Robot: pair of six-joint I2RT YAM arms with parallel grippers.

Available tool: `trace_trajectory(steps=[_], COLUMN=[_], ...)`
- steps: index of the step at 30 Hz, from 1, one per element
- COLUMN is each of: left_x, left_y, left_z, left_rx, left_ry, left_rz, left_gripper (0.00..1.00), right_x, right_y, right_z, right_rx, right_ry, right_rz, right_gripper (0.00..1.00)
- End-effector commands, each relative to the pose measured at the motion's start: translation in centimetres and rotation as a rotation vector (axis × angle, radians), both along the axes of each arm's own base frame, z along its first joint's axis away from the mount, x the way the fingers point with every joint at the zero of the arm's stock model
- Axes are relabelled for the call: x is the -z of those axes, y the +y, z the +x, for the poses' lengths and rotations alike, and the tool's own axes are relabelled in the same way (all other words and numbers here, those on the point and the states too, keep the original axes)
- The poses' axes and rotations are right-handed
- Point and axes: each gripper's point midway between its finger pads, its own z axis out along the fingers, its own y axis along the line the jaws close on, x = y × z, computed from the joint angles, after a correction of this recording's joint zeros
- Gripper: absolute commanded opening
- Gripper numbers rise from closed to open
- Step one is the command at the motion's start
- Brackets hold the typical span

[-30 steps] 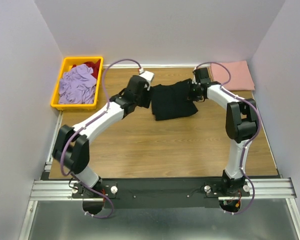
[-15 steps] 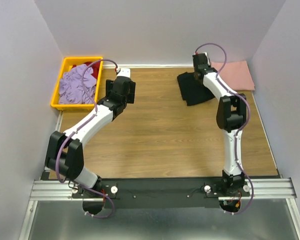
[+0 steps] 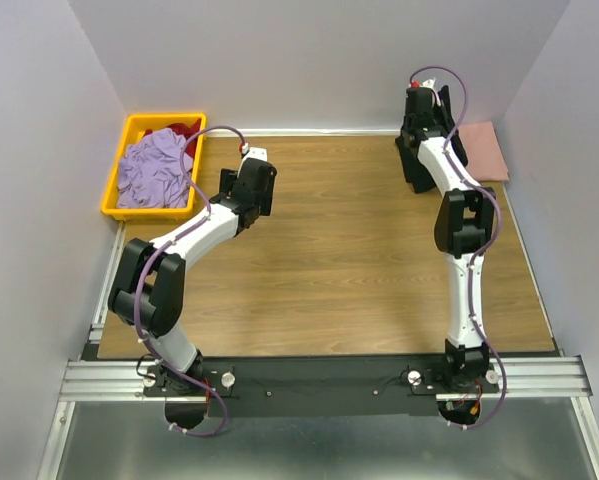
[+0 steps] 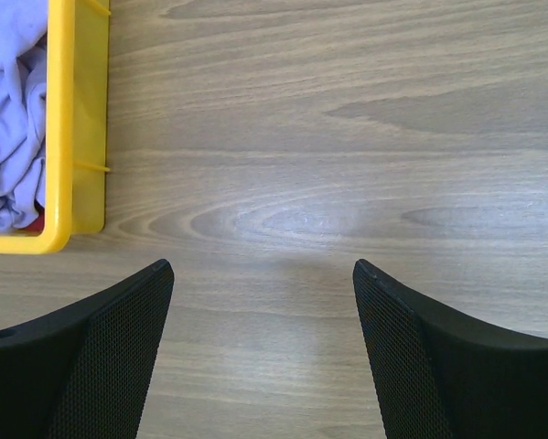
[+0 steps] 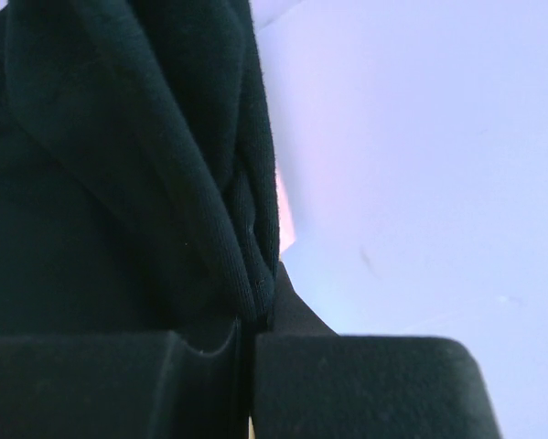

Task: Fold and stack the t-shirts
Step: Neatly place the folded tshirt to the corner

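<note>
Black cloth, soft and light: the black t-shirt [image 3: 415,174] hangs limp from the right end effector [image 5: 246,337] at the far right of the counter [image 3: 359,260], just beside the folded pink t-shirt [image 3: 484,150]. I judge it will sag and fall open unless it is held by a thick folded edge. The right wrist view shows the pads clamped on a bunched fold, which is hidden from above. Only the overhead view shows where the pink t-shirt lies. The left end effector [image 4: 263,272] hangs spread and empty over bare wood near the yellow bin [image 4: 68,137].
</note>
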Motion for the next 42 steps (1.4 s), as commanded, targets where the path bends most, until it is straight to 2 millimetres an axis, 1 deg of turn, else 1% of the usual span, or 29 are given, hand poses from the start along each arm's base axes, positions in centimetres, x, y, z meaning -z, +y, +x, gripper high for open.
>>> trace_trajectory(steps=[1,2,3,6,8,10,11,12,13,14,16,17,18,19,21,22,25,28,29,32,34,35,37,38,40,41,42], left_x=[-1.0,-0.9,-0.7,-0.4,-0.3,-0.1,0.0,0.0,0.2,0.2,0.7,0.7,0.8,0.9,1.1,1.2,1.5,1.6,1.7,1.7,1.8,1.8,2.1,2.1,2.1,2.1,2.2], left_y=[0.0,-0.1,-0.1,-0.3,-0.3,-0.5,-0.5,-0.4,-0.4,-0.5,-0.5,-0.5,-0.6,-0.5,-0.6,-0.5,-0.5,-0.5,-0.5,-0.4,-0.5,-0.5,-0.6,-0.6,-0.7,-0.7,-0.7], left_z=[0.7,0.7,0.7,0.8,0.8,0.8,0.8,0.9,0.8,0.8,0.9,0.8,0.8,0.9,0.8,0.8,0.9,0.9,0.9,0.9,0.9,0.8,0.8,0.8,0.9,0.8,0.8], left_rx=[-0.029,-0.027,-0.027,-0.021,-0.017,-0.013,-0.013,-0.015,-0.017,-0.014,-0.013,-0.011,-0.01,-0.011,-0.009,-0.01,-0.011,-0.011,-0.011,-0.011,-0.011,-0.007,-0.007,-0.004,-0.004,-0.002,-0.002], left_ry=[-0.03,-0.028,-0.025,-0.014,-0.011,-0.006,-0.004,-0.002,0.001,0.001,0.011,0.015,0.018,0.019,0.025,0.028,0.033,0.038,0.041,0.041,0.042,0.043,0.048,0.049,0.049,0.049,0.051], left_rz=[-0.011,-0.011,-0.011,-0.011,-0.012,-0.012,-0.01,-0.01,-0.006,-0.007,-0.001,0.0,0.0,0.003,0.005,0.006,0.011,0.016,0.017,0.019,0.021,0.024,0.028,0.029,0.033,0.036,0.035], left_gripper=[0.87,0.87,0.87,0.87,0.86,0.86,0.86,0.86,0.86,0.86,0.86,0.86,0.86,0.86,0.86,0.86,0.86,0.86,0.86,0.86,0.86,0.86,0.86,0.86,0.85,0.85,0.85], right_x=[-3.6,-4.2,-4.4,-4.6,-3.7,-2.7,-1.8,-1.4,-1.1,-0.4,0.0,-0.2,0.2,0.4,0.5,1.0,1.5,2.0,2.4,3.3,3.4,3.9,3.8,3.8,4.0,3.9,3.7], right_y=[-1.8,-2.5,-2.6,-3.4,-4.4,-5.1,-6.0,-6.1,-6.8,-7.0,-7.6,-8.2,-8.1,-9.7,-10.5,-11.3,-12.4,-13.2,-13.7,-14.4,-14.6,-14.7,-15.0,-15.3,-15.8,-16.2,-16.3], right_z=[1.1,1.2,1.4,1.9,2.0,2.1,2.0,2.0,2.0,2.1,2.3,2.3,2.6,2.4,2.4,2.5,2.2,2.0,2.0,2.1,2.4,2.4,2.5,2.4,2.1,2.0,1.9], right_rx=[0.043,0.047,0.045,0.035,0.053,0.07,0.094,0.1,0.115,0.124,0.143,0.159,0.159,0.185,0.208,0.217,0.244,0.268,0.276,0.278,0.275,0.28,0.286,0.293,0.313,0.323,0.332], right_ry=[-0.13,-0.138,-0.148,-0.175,-0.178,-0.177,-0.176,-0.176,-0.187,-0.199,-0.219,-0.25,-0.261,-0.274,-0.317,-0.33,-0.347,-0.375,-0.386,-0.394,-0.403,-0.397,-0.411,-0.421,-0.432,-0.442,-0.448], right_rz=[-0.053,-0.061,-0.062,-0.057,-0.05,-0.045,-0.041,-0.038,-0.031,-0.017,-0.004,0.011,0.02,0.027,0.051,0.068,0.082,0.104,0.119,0.138,0.142,0.14,0.144,0.151,0.151,0.153,0.151], right_gripper=[0.01,0.01,0.01,0.03,0.06,0.06,0.06,0.06,0.06,0.06,0.05,0.05,0.05,0.06,0.06,0.06,0.06,0.06,0.06,0.09,0.09,0.09,0.1,0.17,0.27,0.35,0.42])
